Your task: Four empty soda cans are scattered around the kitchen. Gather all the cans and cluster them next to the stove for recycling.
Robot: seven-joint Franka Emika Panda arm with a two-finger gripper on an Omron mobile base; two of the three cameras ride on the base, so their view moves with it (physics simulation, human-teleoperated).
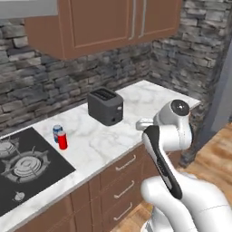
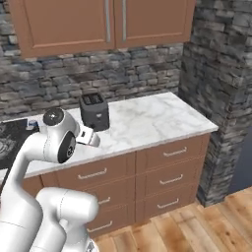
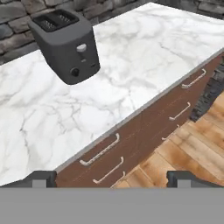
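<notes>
Nearest the base, the white arm [image 1: 170,149] folds over the front edge of the marble table [image 1: 136,102]; its tool [image 3: 112,180] hangs above the wooden drawers [image 3: 144,131] with jaws spread wide and nothing between them, the two dark fingertips [image 3: 41,178] well apart; farther in, on the table, a red soda can [image 1: 62,140] stands upright, touching a blue-and-white soda can [image 1: 57,132] behind it, both just beside the black stove [image 1: 27,170]; beyond them sits a dark toaster [image 1: 105,106] near the stone wall [image 1: 41,86].
</notes>
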